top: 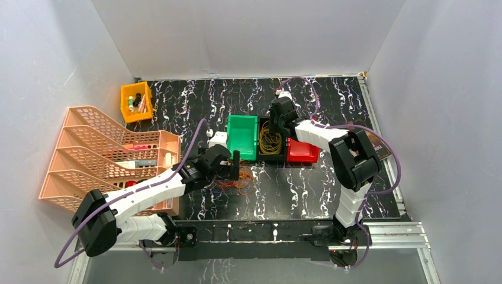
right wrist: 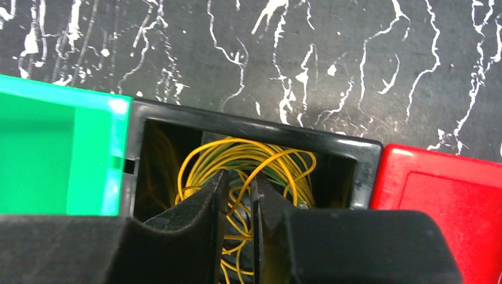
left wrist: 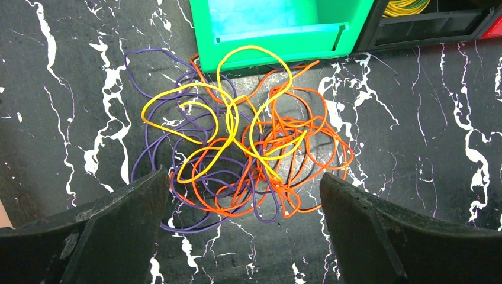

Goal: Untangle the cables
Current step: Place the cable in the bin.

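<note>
A loose tangle of yellow, orange and purple cables (left wrist: 237, 148) lies on the black marbled table just in front of the green bin (left wrist: 278, 23); from above the tangle (top: 240, 179) shows as a small heap. My left gripper (left wrist: 244, 177) hovers over its near edge with jaws wide apart and nothing between them; the top view shows this gripper (top: 235, 167) beside the green bin (top: 243, 137). A bunch of yellow cables (right wrist: 278, 160) fills the black bin (right wrist: 254, 121). My right gripper (right wrist: 240, 176) dips into it, jaws a narrow gap apart with yellow strands crossing the gap.
A red bin (top: 302, 151) adjoins the black bin (top: 261, 139) on the right. A pink file rack (top: 112, 154) stands at the left, and an orange bin (top: 136, 102) with small items at the back left. A small white part of my left gripper sits left of the green bin.
</note>
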`<state>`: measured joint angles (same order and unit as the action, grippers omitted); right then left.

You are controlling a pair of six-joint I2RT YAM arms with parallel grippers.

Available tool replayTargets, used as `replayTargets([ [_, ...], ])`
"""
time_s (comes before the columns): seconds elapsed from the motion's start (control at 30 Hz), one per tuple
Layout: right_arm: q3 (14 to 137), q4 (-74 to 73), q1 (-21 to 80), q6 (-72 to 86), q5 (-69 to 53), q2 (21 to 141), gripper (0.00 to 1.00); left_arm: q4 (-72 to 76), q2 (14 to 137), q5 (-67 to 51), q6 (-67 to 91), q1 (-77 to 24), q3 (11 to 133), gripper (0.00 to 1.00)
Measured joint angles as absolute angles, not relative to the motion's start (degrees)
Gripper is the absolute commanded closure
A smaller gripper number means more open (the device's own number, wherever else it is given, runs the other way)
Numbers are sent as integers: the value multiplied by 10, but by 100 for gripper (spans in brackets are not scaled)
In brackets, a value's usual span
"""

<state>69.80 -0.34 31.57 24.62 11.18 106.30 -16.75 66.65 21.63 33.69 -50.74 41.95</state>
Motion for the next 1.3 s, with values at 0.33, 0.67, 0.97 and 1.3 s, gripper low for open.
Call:
replayTargets([
  [0.33,684,-12,316,233,123,1068,77,-168,666,216,337,-507,419,2],
  [0.67,684,-40,316,196,96,1049,57,-168,662,216,339,-507,417,2],
  [0.97,706,-59,316,159,54,935,51,-173,658,223,335,-507,417,2],
  [1.3,670,-91,316,131,39,859,51,-178,648,218,319,-507,417,4],
])
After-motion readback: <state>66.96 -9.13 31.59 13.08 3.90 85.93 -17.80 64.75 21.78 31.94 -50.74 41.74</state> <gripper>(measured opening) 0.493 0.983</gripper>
